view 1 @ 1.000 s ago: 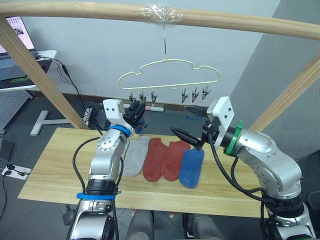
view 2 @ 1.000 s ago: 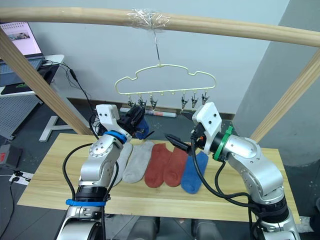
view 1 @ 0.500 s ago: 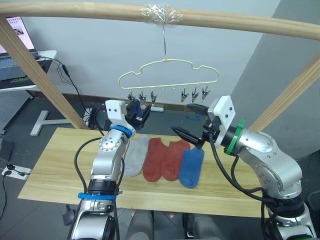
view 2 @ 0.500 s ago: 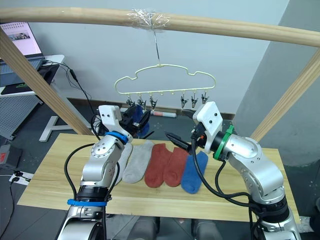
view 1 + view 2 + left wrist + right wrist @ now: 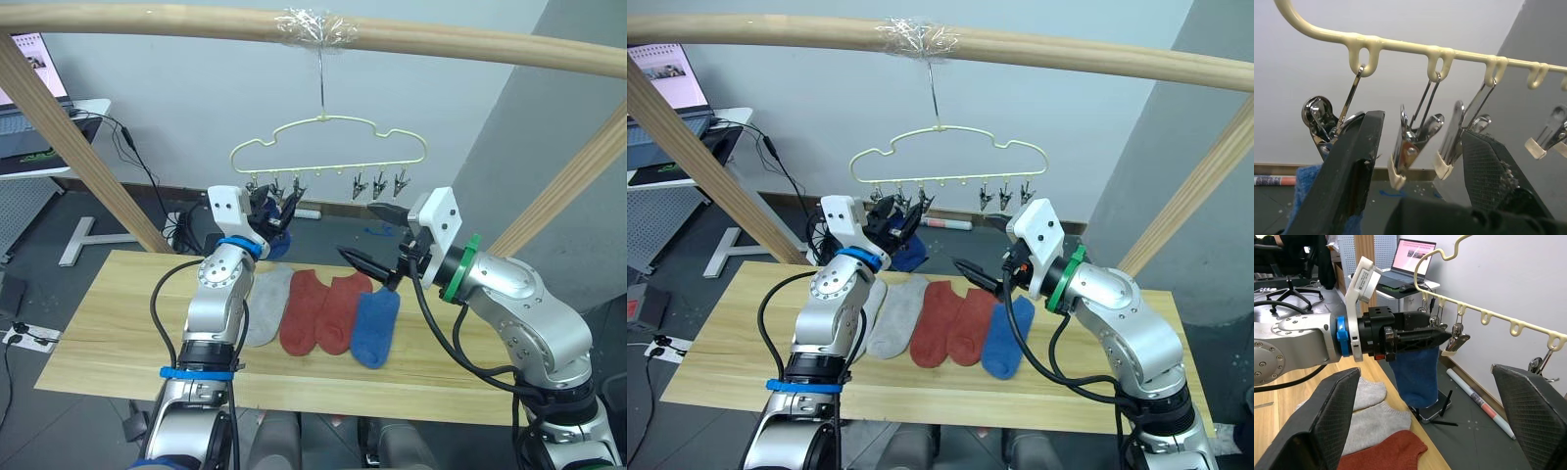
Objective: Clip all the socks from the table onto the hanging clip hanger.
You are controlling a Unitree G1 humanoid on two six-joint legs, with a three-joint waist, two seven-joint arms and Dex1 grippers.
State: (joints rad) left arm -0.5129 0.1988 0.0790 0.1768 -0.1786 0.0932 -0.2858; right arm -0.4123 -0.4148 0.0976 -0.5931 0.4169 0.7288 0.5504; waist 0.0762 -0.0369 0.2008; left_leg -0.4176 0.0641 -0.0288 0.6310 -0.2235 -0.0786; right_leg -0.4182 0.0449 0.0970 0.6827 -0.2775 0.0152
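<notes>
Since a second back, my left gripper had risen only slightly, already up under the clip hanger. Fingers were spread, bracketing two clips in the wrist view, and a blue sock hung at 8 o'clock below them, apparently from the leftmost clip. Left arm was clearly the closer one. Two grey socks, two rust red socks and the other blue sock lay in a row on the table. Over at 3 o'clock my right gripper hung wide open, empty, above the row.
</notes>
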